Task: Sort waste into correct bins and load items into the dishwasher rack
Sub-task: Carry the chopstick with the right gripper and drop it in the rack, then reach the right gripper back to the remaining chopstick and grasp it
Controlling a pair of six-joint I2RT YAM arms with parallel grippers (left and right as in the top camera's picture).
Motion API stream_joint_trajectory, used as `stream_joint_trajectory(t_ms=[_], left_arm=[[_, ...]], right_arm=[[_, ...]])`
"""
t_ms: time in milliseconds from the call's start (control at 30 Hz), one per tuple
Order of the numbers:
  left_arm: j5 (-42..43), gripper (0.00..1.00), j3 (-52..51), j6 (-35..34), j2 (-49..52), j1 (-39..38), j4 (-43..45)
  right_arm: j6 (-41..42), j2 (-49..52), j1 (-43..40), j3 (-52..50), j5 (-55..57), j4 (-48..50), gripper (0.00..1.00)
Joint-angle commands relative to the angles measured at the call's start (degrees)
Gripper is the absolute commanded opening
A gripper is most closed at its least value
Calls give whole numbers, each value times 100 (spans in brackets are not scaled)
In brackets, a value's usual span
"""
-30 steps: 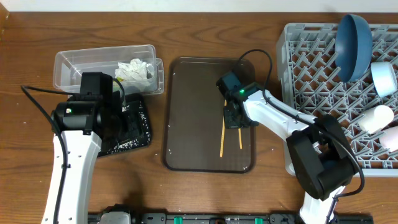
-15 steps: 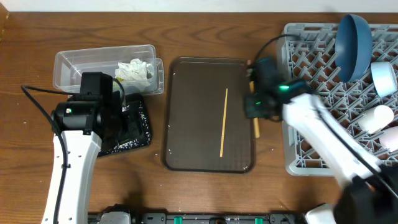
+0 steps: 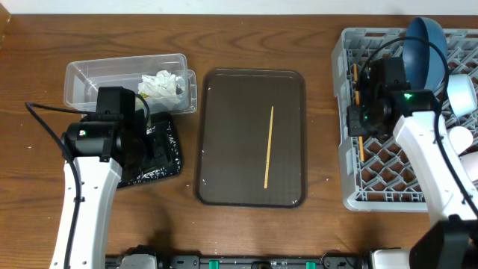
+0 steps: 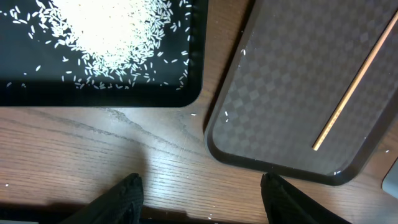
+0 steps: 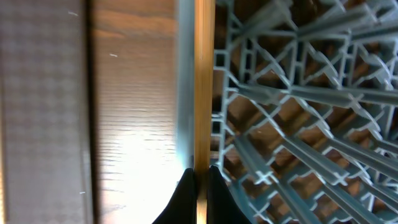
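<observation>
Grey dishwasher rack (image 3: 388, 179) is sitting at 3 o'clock on the table (image 3: 45, 45). Brown tray (image 3: 231, 134) is lying centre. Clear tub (image 3: 97, 78) at 10 o'clock is holding napkins (image 3: 163, 84); black tray (image 3: 168, 149) at 9 o'clock is carrying rice (image 4: 106, 31). Dark-blue bowl (image 3: 423, 52) is standing on edge at the rack's 12 o'clock. Left gripper (image 4: 202, 193) is hanging released over bare wood between both trays' corners. Right gripper (image 5: 199, 180) is clenching one chopstick (image 5: 204, 74) along the rack's 9 o'clock wall. Second chopstick (image 3: 269, 146) is resting on the brown tray.

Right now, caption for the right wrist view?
Right gripper holding one chopstick along the dishwasher rack edge.
</observation>
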Motion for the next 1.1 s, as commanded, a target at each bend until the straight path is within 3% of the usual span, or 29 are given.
stream_joint_trajectory(t_ms=[0,233,333,400,500,767,1067], left_arm=[[-55,64,-4,35,11,28,-17],[-55,64,-4,35,11,28,-17],[-55,64,-4,35,11,28,-15],[-57,64,-4,35,11,28,-17],[-55,64,-4,35,11,28,-17],[-55,64,-4,35,11,28,-15],[-55,64,-4,35,11,28,-17]], right_arm=[[-181,299,-118,26,61,-68,1],[-153,750,-118,26,59,-72,4],[-22,699,-118,68,55,-72,13],[107,586,-116,153,52,-105,29],[363,308,-116,369,-83,-190,37],[358,-446,310,595,-1117,358,45],[887,175,1652,446,-1099,542,50]])
